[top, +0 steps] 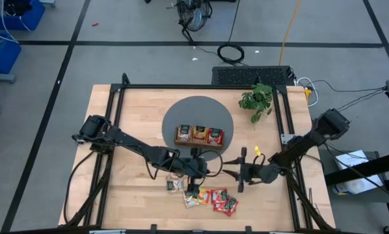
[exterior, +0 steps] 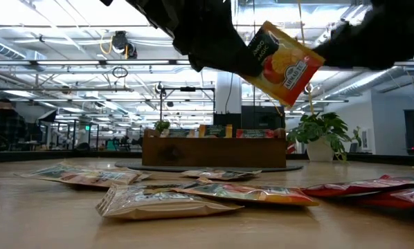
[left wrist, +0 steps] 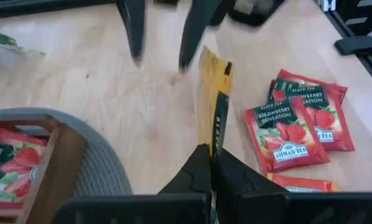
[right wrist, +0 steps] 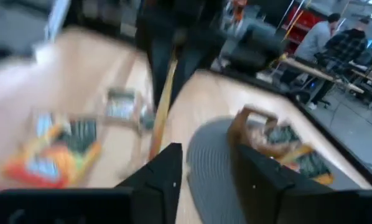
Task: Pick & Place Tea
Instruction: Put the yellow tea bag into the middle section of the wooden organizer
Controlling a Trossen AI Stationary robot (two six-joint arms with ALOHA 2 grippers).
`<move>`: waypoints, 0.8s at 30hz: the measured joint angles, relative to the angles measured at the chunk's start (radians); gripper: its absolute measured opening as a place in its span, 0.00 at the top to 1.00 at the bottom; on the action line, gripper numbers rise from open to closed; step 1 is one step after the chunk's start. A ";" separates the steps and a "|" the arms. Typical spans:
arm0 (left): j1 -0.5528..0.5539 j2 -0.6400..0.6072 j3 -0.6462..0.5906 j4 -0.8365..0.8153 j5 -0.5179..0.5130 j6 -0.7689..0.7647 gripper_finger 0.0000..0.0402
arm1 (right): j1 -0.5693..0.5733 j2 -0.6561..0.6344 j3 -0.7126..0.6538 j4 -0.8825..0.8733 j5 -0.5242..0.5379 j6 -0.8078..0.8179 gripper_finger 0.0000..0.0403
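The table (top: pixel 136 117) carries a grey round mat (top: pixel 198 107), and on the mat a wooden tray (top: pixel 199 142) is set, its three compartments already loaded with sachets. Near the front edge, loose tea sachets (top: pixel 207 196) are scattered flat: red ones (left wrist: pixel 288 127) lie partly on top of one another, with green and orange ones among them.

Above that scatter, the left hand (left wrist: pixel 212 163) is clamped on one orange-yellow sachet (left wrist: pixel 212 93), which is held by one end, lifted clear of the table and tilted. The right hand (right wrist: pixel 208 168) is held just beside it with its fingers apart, pointed toward the held sachet.

Several risks can be judged from here. Because only a narrow edge of the sachet is pinched, it could be twisted or dropped if the arm is swung quickly toward the tray. The two hands are very close, so a collision could be caused by any sideways move. Since the compartments look nearly full, the sachet could be caught on the tray wall and left on the mat.
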 joint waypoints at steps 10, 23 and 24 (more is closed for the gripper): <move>-0.001 -0.001 0.000 -0.028 -0.047 -0.022 1.00 | -0.021 -0.119 0.006 0.022 -0.184 0.011 0.62; -0.001 -0.002 0.000 -0.036 -0.083 -0.028 1.00 | -0.179 -0.013 0.200 -0.238 -0.374 0.151 0.61; -0.001 -0.002 0.000 -0.037 -0.083 -0.028 1.00 | -0.183 -0.001 0.211 -0.248 -0.375 0.160 0.62</move>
